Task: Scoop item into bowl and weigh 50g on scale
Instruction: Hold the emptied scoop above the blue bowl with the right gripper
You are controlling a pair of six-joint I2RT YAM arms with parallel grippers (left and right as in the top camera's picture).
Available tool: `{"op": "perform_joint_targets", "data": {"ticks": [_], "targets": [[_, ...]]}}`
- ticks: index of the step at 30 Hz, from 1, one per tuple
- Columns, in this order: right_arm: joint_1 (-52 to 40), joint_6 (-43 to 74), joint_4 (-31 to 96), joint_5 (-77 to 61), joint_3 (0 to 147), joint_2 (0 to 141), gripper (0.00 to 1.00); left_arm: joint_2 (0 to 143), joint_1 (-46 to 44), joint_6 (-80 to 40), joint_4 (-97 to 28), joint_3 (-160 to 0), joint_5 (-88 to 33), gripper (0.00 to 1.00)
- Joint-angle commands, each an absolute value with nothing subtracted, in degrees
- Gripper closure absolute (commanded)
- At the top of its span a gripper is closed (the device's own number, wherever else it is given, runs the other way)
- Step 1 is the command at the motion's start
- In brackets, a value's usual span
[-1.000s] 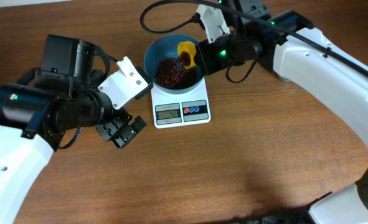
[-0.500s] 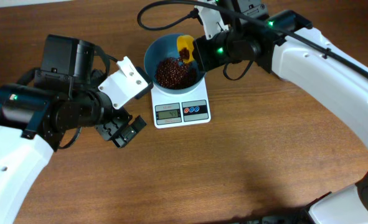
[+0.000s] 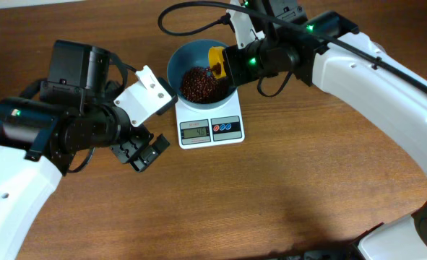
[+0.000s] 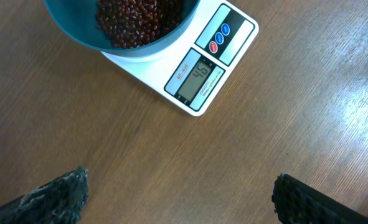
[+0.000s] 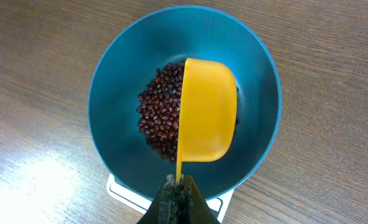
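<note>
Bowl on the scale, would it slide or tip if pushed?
Probably slide: the bowl looks like smooth plastic, overhanging the scale. The beans sit low, so tipping seems less likely, though a rim push might rock it.

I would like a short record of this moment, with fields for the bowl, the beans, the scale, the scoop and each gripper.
bowl: blue, standing on the scale
beans: dark red-brown heap inside the bowl
scale: white, reading in the forties, last digit unclear
scoop: yellow, turned over above the beans
right gripper: jaws shut on the scoop's handle
left gripper: jaws open, empty, near the scale
</note>
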State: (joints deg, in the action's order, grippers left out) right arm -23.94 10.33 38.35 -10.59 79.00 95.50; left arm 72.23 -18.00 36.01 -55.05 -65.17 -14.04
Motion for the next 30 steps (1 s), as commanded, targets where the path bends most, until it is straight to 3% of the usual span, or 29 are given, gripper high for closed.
{"op": "perform_joint_targets", "data": {"ticks": [1,16,22,28,30], "targets": [[-24.4,11.3,37.5,-11.3,81.7,95.0,0.96,72.0,-18.2,36.7,-55.0,-66.0,-13.9,0.01],[-24.9,11.0,43.2,-5.5,83.5,96.9,0.96,72.0,-18.2,36.7,-55.0,-66.0,-13.9,0.01],[-25.9,11.0,38.8,-9.4,85.0,96.7,0.96,72.0,-18.2,36.7,-55.0,-66.0,-13.9,0.01],[-26.2,11.0,46.3,-1.8,85.3,96.9,0.96,72.0,-18.2,36.7,-55.0,-66.0,-13.9,0.01],[-27.0,11.0,42.6,-2.7,86.2,96.8,0.96,72.0,-18.2,36.7,-55.0,-66.0,-13.9,0.01]]}}
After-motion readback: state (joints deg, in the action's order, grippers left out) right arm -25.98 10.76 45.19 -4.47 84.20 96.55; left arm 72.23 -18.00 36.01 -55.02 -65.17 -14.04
